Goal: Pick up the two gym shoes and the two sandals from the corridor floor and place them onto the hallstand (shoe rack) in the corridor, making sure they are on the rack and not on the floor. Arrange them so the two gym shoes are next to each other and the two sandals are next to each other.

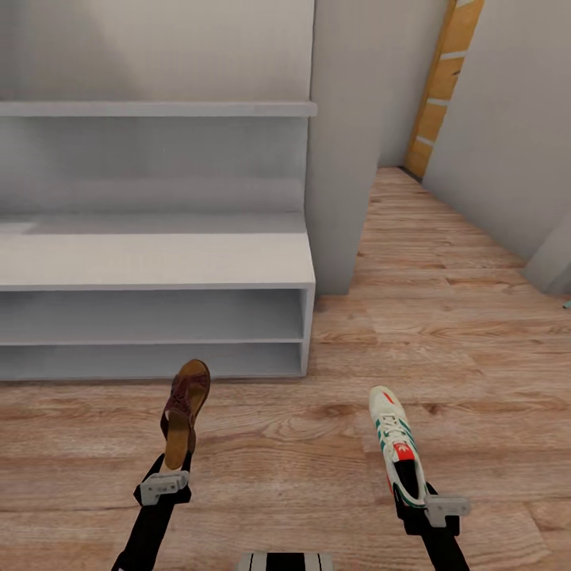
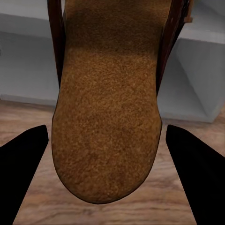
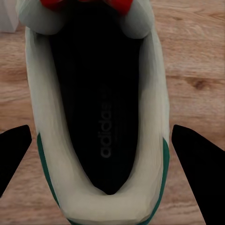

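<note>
In the head view my left gripper (image 1: 169, 478) is shut on the heel of a dark brown sandal (image 1: 187, 406), held toe-forward just in front of the hallstand (image 1: 151, 262). Its tan footbed (image 2: 108, 117) lies between the black fingers (image 2: 23, 173) in the left wrist view. My right gripper (image 1: 424, 498) is shut on the heel of a white gym shoe (image 1: 395, 440) with green stripes and a red tongue patch, over the corridor floor (image 1: 460, 341) to the right of the rack. The right wrist view looks into the shoe's dark opening (image 3: 101, 117) between the fingers (image 3: 199, 159).
The hallstand's flat top and two open shelf compartments (image 1: 143, 316) hold nothing. A thin wall shelf (image 1: 159, 109) hangs above it. A grey wall column (image 1: 341, 159) stands at the rack's right end. The corridor runs on to the back right toward a yellow door frame (image 1: 444, 79).
</note>
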Tool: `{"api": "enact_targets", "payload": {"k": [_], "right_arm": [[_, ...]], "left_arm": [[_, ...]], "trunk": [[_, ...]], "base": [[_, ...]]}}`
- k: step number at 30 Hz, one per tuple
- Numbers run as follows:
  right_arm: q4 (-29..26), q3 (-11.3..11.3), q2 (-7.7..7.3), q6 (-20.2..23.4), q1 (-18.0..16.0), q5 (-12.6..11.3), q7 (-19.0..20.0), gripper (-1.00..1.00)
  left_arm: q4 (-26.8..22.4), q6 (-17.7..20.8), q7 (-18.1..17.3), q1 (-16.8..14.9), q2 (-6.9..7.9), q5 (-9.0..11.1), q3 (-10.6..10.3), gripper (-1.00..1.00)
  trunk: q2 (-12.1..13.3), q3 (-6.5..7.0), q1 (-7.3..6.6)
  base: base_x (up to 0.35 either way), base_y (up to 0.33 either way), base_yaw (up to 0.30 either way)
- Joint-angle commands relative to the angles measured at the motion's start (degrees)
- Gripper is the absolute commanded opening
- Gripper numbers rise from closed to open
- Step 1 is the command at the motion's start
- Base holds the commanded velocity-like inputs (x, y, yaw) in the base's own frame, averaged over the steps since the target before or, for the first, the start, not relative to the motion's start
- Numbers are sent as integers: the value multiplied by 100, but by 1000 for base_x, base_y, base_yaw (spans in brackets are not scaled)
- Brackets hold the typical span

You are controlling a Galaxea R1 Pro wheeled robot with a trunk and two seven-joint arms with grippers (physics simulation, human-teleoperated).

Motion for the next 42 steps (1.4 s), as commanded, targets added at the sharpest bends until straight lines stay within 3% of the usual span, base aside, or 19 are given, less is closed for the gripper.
{"api": "enact_targets", "payload": {"k": [1,11,31,42], "right_arm": [[2,0,0,1,0,0,-3,-100],[8,16,2,-3,-1,4,-3,-100],[9,28,2,-5,-1,4,-3,-100],[10,28,2,-5,-1,4,-3,-100]], "left_arm": [[11,-1,-2,-3,0,-3,-3,-100],[55,-10,8,-13,0,12,14,-100],[86,-6,9,-15,6,36,37,-100],[88,-4,14,-16,2,36,39,-100]], "trunk": [[0,0,0],[0,0,0],[0,0,0],[0,0,0]], "base": [[0,46,0],[-116,19,0],[-298,2,0],[-81,2,0]]}}
